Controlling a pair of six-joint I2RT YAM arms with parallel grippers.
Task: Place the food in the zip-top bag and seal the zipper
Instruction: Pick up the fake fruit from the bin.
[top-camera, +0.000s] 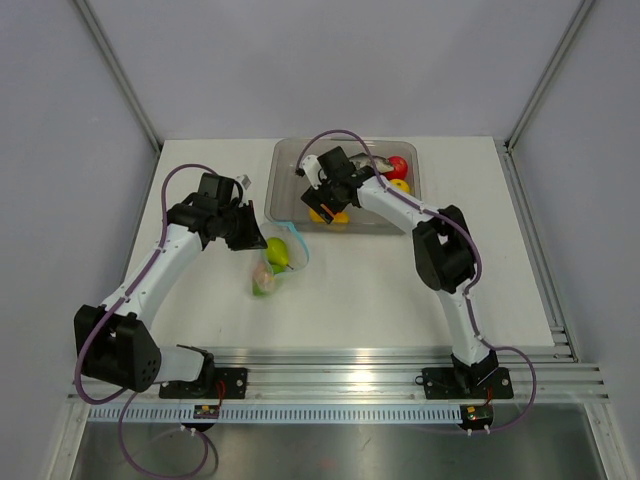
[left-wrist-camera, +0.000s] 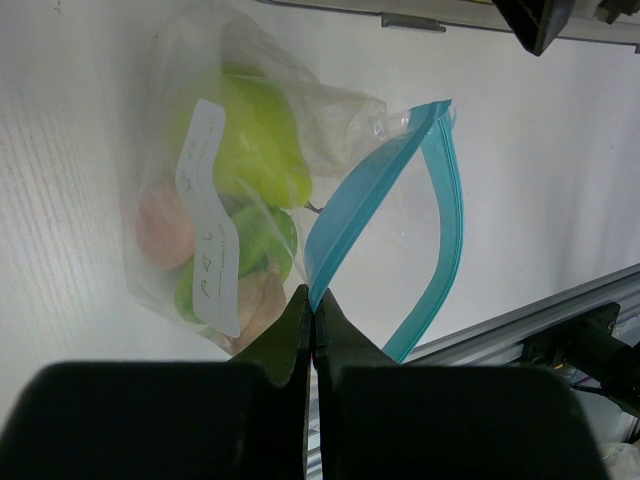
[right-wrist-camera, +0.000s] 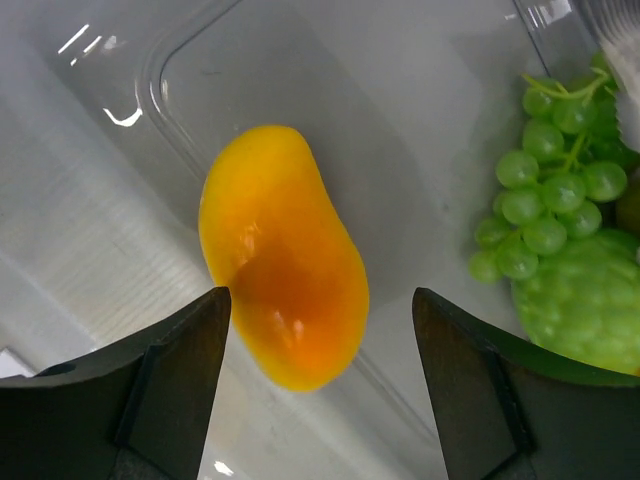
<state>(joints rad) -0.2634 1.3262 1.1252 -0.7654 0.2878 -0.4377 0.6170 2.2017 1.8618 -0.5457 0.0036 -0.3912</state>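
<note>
Mango (right-wrist-camera: 270, 230) lay between spread jaws of the right end effector (right-wrist-camera: 320, 300); the left end effector (left-wrist-camera: 312, 312) apparently pinched the zip-top bag (left-wrist-camera: 230, 200) by its zipper (left-wrist-camera: 448, 220), whose narrow mouth could reject it.

Pale grey walls (top-camera: 330, 60), white table (top-camera: 380, 290)

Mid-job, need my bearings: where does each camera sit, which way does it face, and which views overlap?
Top external: above and behind both arms, whole in view, looking down on the table, tray and zip-top bag.
Left wrist: looks along the left gripper, shut on the bag's mouth by the zipper; food inside.
Right wrist: looks down into the tray past the open right gripper at the mango and grapes.
Shared: top and left wrist, the bag; top and right wrist, tray and mango.
</note>
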